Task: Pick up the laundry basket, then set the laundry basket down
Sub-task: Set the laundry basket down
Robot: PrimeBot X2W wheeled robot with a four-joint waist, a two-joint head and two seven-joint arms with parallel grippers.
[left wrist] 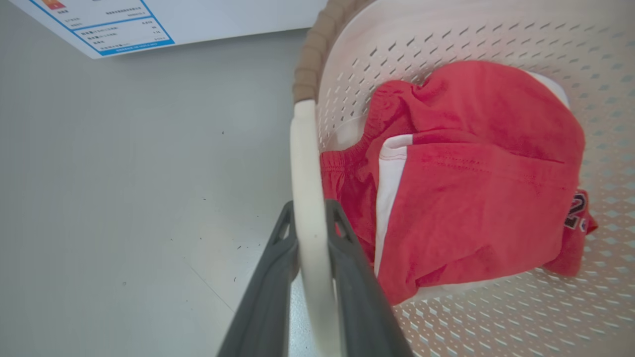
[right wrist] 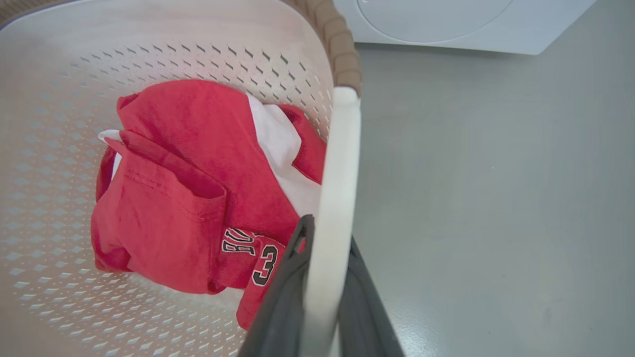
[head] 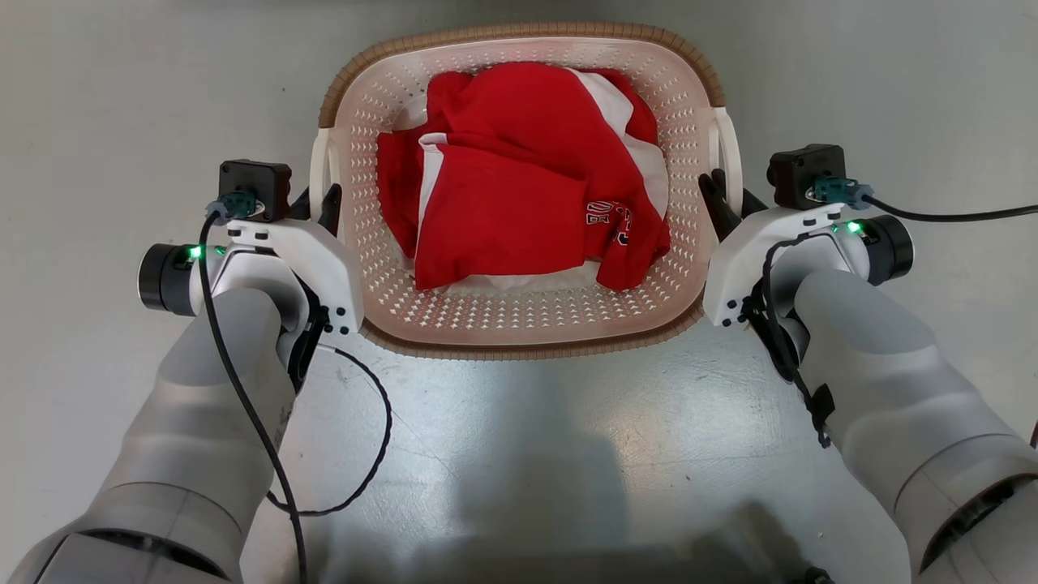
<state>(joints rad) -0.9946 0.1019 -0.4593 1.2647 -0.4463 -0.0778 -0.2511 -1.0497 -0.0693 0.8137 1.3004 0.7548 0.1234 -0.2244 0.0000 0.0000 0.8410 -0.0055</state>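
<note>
Basket (head: pixel 369 97) with red clothes (head: pixel 503 186) sits over grey floor (head: pixel 519 422), held at both sides. Left gripper (left wrist: pixel 310 210) is clamped on its left handle (left wrist: pixel 305 148), right gripper (right wrist: pixel 328 233) on the right handle (right wrist: pixel 340 148). Bare floor flanks both sides; washer (right wrist: pixel 436 20) stands beyond.

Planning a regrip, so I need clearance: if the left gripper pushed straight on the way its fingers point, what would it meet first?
Shut on the white loop handle of the cream-white perforated plastic laundry basket, the left gripper would likely slide along it into the brown woven-look rim; depth is unclear.
</note>
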